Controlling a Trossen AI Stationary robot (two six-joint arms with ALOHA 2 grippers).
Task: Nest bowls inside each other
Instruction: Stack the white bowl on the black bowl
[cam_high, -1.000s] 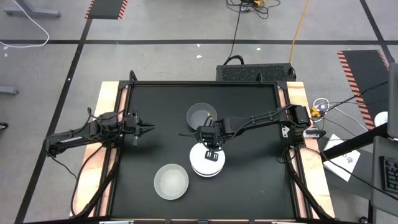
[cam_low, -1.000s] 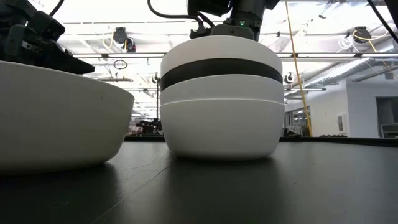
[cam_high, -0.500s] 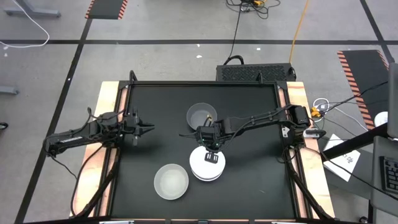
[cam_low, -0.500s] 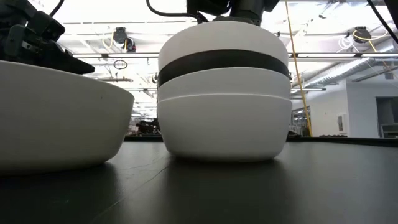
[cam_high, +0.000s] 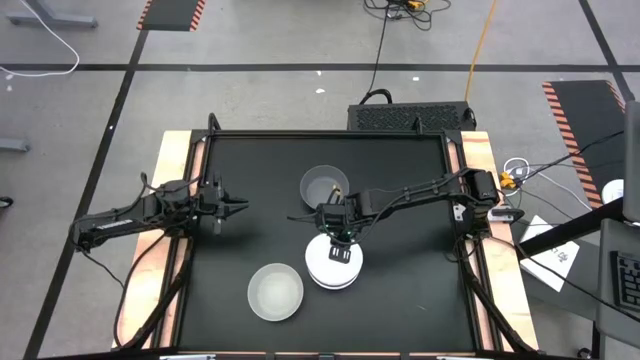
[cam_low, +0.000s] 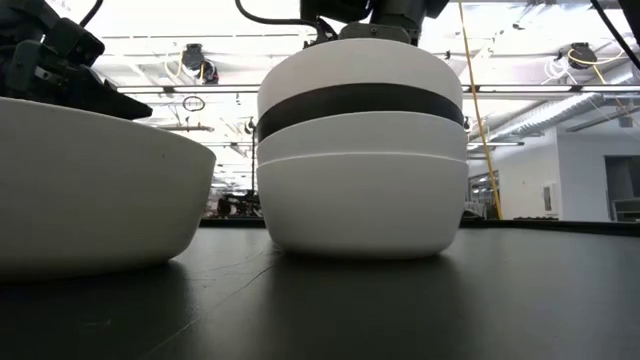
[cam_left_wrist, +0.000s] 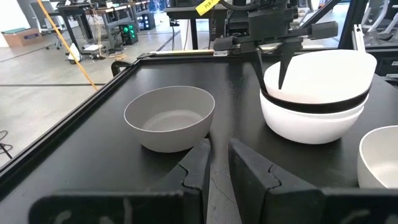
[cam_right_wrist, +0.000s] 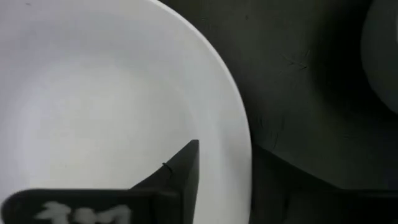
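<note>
Black and bare between its pale wooden edges, the desk (cam_high: 400, 290) carries three groups of bowls above a grey workshop floor crossed with cables. Near the desk's middle stands a stack (cam_high: 333, 262) of nested bowls; the low view shows four layers in it: two white bowls (cam_low: 360, 205) below, one black bowl (cam_low: 360, 106) above them showing only as a dark band, and one white top bowl (cam_low: 355, 66). One grey bowl (cam_high: 324, 186) sits alone just beyond the stack, toward the desk's far edge. One pale bowl (cam_high: 275, 292) sits alone near the front edge, to the stack's left.

Reaching in from the right side, the right arm holds its right pincer (cam_high: 339, 240) over the stack's far rim. Its fingers are parted and straddle the top bowl's wall, one finger (cam_right_wrist: 180, 168) inside the white bowl and the other outside it.

At the desk's left edge the left arm waits, well apart from every bowl. Its left pincer (cam_high: 228, 205) points toward the middle, and the left wrist view shows its two dark fingers (cam_left_wrist: 202, 168) close together with a narrow gap, gripping nothing.
</note>
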